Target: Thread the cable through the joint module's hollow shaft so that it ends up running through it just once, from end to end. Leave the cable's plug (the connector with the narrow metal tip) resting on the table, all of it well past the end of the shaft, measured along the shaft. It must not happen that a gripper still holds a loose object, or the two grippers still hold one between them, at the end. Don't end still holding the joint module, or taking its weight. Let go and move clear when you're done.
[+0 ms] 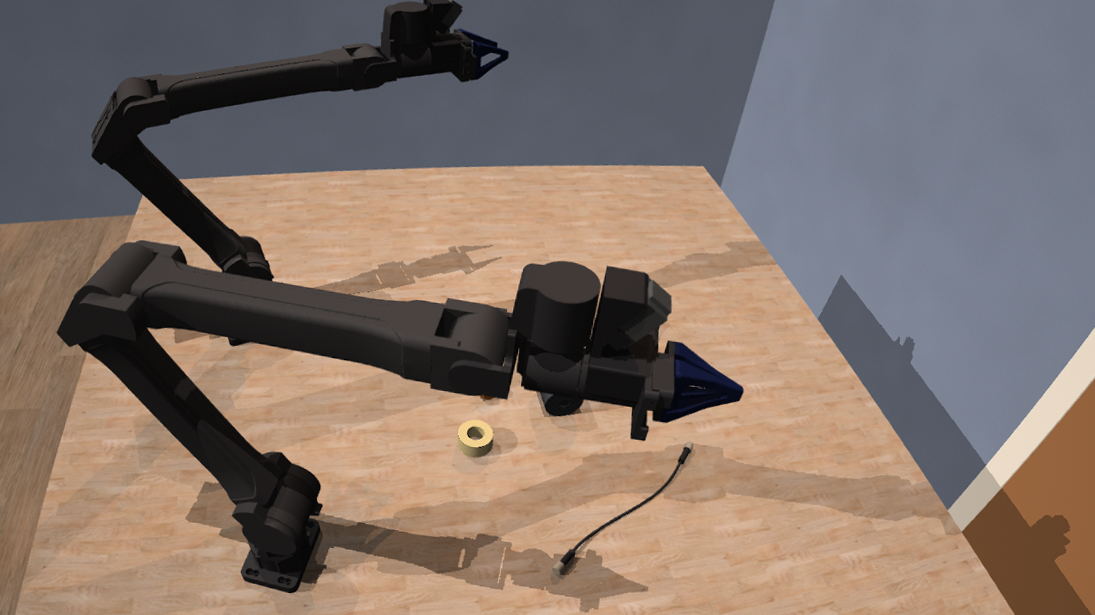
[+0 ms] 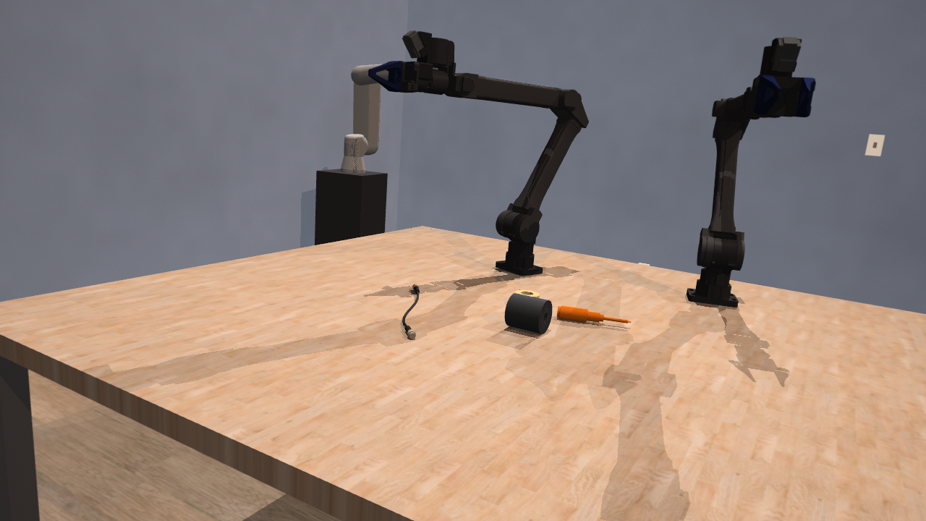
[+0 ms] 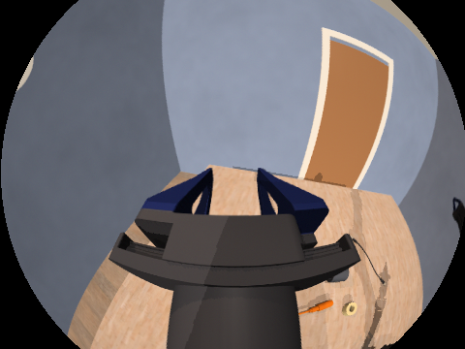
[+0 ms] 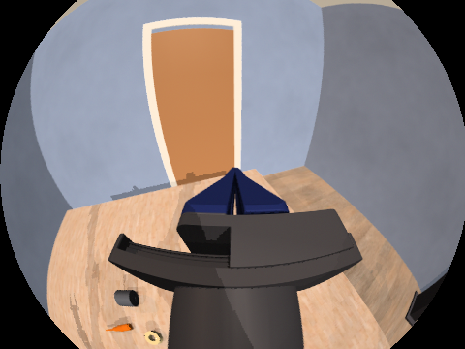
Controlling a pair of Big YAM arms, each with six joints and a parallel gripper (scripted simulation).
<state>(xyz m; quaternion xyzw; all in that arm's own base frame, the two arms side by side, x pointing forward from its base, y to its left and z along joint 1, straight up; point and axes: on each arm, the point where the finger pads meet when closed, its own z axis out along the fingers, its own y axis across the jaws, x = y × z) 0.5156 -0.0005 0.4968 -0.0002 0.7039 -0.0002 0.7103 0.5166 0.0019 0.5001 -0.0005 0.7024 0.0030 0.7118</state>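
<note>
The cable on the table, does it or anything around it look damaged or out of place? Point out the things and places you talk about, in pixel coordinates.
Nothing stands out: the cable [image 1: 630, 510] [image 2: 404, 315] [image 3: 370, 257] curves gently without visible damage, and the dark cylinder [image 2: 525, 312] [image 4: 126, 298] lies on its side, intact.

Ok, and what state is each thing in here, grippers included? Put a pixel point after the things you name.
Cable [image 1: 623, 517] [image 2: 406, 314] [image 3: 370, 257]: gently curved, unthreaded, on the table
Joint module: on its side
Orange screwdriver [image 1: 486, 397] [image 2: 576, 314] [image 3: 321, 307] [image 4: 121, 328]: lying down
Yellow ring [image 1: 473, 451] [image 2: 536, 294] [image 3: 346, 310] [image 4: 147, 334]: flat
Left gripper [image 1: 503, 51] [image 2: 786, 97] [image 3: 235, 170]: fingers partly open, holding nothing
Right gripper [image 1: 741, 391] [image 2: 370, 72] [image 4: 234, 173]: fingers shut, holding nothing
</note>
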